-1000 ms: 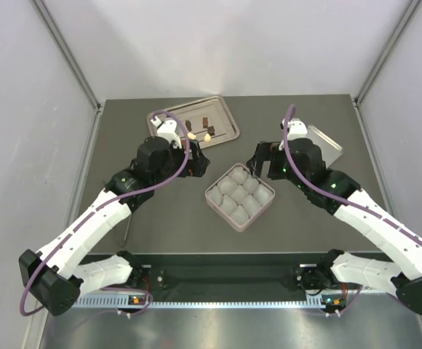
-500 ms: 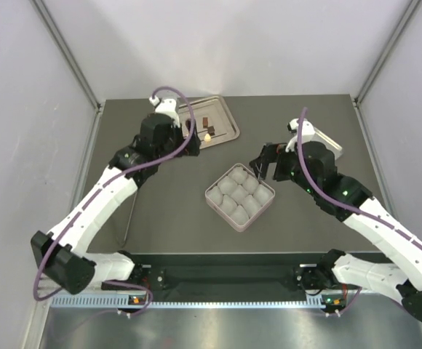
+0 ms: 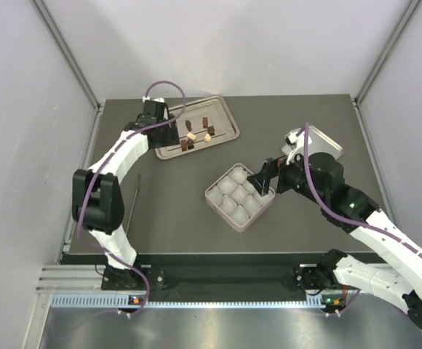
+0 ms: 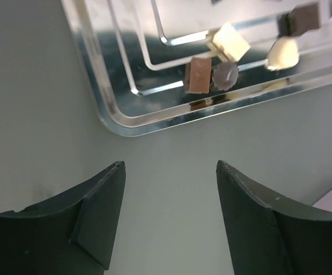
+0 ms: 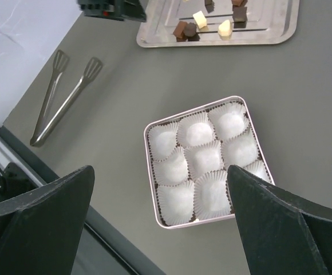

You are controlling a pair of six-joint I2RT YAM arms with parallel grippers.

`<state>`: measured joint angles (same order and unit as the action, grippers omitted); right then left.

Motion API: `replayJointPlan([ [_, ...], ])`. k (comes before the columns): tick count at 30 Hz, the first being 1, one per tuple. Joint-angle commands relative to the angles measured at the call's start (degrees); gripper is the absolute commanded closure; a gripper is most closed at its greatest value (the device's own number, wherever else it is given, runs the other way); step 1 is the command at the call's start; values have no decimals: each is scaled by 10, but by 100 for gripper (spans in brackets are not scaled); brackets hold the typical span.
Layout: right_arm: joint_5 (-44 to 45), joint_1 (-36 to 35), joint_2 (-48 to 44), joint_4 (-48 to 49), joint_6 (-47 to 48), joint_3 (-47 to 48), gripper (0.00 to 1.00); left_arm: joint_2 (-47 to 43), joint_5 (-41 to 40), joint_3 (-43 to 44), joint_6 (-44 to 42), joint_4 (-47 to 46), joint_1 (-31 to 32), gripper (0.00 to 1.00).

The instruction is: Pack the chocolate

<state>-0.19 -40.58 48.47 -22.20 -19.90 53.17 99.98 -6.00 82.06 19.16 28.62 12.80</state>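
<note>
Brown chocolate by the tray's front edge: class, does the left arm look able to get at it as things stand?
Probably yes. The left gripper hangs just short of the tray, jaws apart, and nothing lies between it and the brown chocolate.

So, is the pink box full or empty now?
Empty: all nine paper cups in the pink box show bare white bottoms; the chocolate lies on the tray.

A robotics lab test cell: plain white walls (image 3: pixel 233 43) on metal struts (image 3: pixel 69 54) enclose a grey counter (image 3: pixel 174 218), with a left arm (image 3: pixel 124 149) and a right arm (image 3: pixel 385 236) bolted at its near edge.
</note>
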Motion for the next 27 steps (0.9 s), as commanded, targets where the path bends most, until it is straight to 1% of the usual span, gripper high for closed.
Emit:
replayJointPlan([
  [1,-24,6,-11,47,5,-10,0,29,17,43,-18,-30,4,34],
  [5,-26,6,-14,58,7,-14,0,79,18,59,-30,-40,4,40],
  [14,-12,6,-7,58,12,-15,0,153,26,104,-40,-69,4,42],
  [17,-13,6,-5,58,13,-16,0,180,23,123,-38,-69,4,45],
  [27,-2,5,-3,58,28,-18,0,220,20,135,-45,-81,4,49],
])
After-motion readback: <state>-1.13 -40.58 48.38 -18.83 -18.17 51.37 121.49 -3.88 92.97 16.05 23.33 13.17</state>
